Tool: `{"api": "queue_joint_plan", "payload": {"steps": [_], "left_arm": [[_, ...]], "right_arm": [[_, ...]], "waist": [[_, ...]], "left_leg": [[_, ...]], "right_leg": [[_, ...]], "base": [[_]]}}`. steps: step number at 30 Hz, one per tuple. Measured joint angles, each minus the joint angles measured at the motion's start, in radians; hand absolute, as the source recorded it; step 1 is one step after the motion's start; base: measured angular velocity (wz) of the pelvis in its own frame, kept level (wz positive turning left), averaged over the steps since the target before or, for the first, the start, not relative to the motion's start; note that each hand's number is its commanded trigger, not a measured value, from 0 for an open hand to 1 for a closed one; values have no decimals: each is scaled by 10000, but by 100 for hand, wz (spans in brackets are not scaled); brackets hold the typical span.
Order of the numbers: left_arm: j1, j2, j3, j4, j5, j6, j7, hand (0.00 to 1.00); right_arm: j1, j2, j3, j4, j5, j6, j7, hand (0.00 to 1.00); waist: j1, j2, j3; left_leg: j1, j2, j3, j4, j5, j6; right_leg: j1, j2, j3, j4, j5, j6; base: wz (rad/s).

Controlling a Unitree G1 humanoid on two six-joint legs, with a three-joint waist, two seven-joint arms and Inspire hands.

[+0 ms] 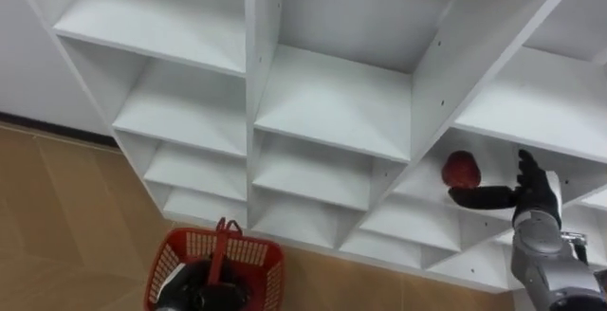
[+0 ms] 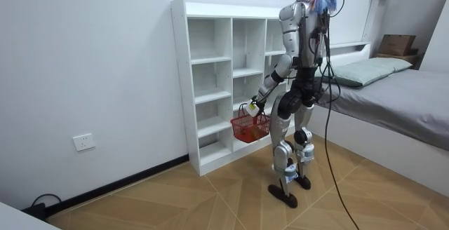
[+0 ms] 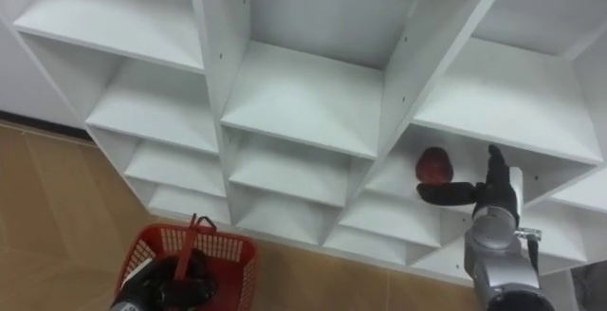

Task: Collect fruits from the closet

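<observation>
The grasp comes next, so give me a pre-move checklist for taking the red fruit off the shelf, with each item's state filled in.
1. Round red fruit in sight in the right column of the white shelf unit: ok.
2. Right hand open, thumb stretched out below the fruit, fingers beside it: ok.
3. Right hand touching the fruit: cannot tell.
4. Left hand curled on the handle of the red plastic basket: ok.
5. Basket under the fruit for a drop: not ok; it hangs low and far to the left.

Bright, even light, perhaps from overhead, leaves soft shadows inside the closet (image 1: 332,102).
</observation>
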Motion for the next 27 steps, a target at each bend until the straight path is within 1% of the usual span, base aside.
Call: {"api": "queue_joint_plan", "payload": {"steps": [4, 6, 8, 10, 13, 15, 18, 22, 23, 24, 27], "left_arm": [[-30, -14, -5, -2, 22, 0, 5, 100], [-48, -45, -80, 14, 20, -2, 8, 100], [-72, -36, -137, 20, 17, -3, 8, 100], [-166, -51, -206, 118, 9, -11, 7, 100], [-241, -6, -475, 238, -6, -67, 4, 100], [-265, -15, -670, 259, -1, -166, -10, 100], [-312, -13, -762, 293, 2, -201, -13, 100], [-419, -46, -859, 420, 15, -202, -37, 100], [-441, -107, -864, 427, 23, -230, -38, 100], [-480, -141, -883, 442, 32, -306, -45, 100], [-531, -179, -967, 484, 66, -445, -90, 100]], "right_arm": [[-205, -4, -3, 43, -160, -39, -555, 0], [-378, -3, -4, 388, -503, -226, -887, 0], [-673, -19, -19, 754, -827, -229, -1176, 0], [-927, -85, -26, 1023, -813, -230, -1492, 0], [-1177, -142, -25, 1033, -814, -423, -1875, 0], [-1398, -209, -23, 1034, -815, -654, -2074, 0], [-1497, -234, -21, 1037, -816, -841, -2229, 0], [-1501, -232, -1, 1025, -816, -901, -2234, 0], [-1502, -232, 1, 1014, -816, -918, -2243, 0], [-1505, -232, 1, 1014, -816, -967, -2280, 0], [-1539, -232, 0, 1014, -816, -1038, -2282, 0]], "waist": [[20, 76, -18], [34, 92, -11], [15, 111, 5], [-5, 124, 19], [17, 147, 58], [15, 217, 115], [55, 249, 145], [124, 276, 163], [231, 286, 167], [317, 314, 188], [386, 393, 244]], "left_leg": [[-385, 0, 5, 116, 20, 14], [-629, -5, -4, 218, 23, 15], [-879, -27, -20, 347, 25, 19], [-1129, -49, -42, 481, 32, 32], [-1401, -87, 18, 568, 67, 86], [-1619, -117, 46, 651, 81, 111], [-1939, -143, 21, 714, 85, 119], [-2293, -139, 18, 911, 88, 122], [-2384, -138, 48, 932, 89, 121], [-2452, -129, 86, 982, 88, 122], [-2590, -128, 87, 1048, 87, 123]], "right_leg": [[-407, -23, 5, 133, -2, -4], [-676, -103, 45, 295, -17, -25], [-895, -138, 27, 393, -24, -34], [-1112, -177, 12, 484, -25, -36], [-1502, -208, 94, 774, -38, -41], [-1703, -257, 112, 822, -42, -46], [-2064, -338, 102, 1093, -88, -67], [-2434, -369, 113, 1313, -107, -98], [-2536, -380, 154, 1340, -107, -99], [-2605, -371, 192, 1358, -106, -101], [-2767, -405, 200, 1432, -106, -101]], "base": [[0], [0], [2], [2], [-3], [-3], [4], [0], [-9], [-7], [0]]}}
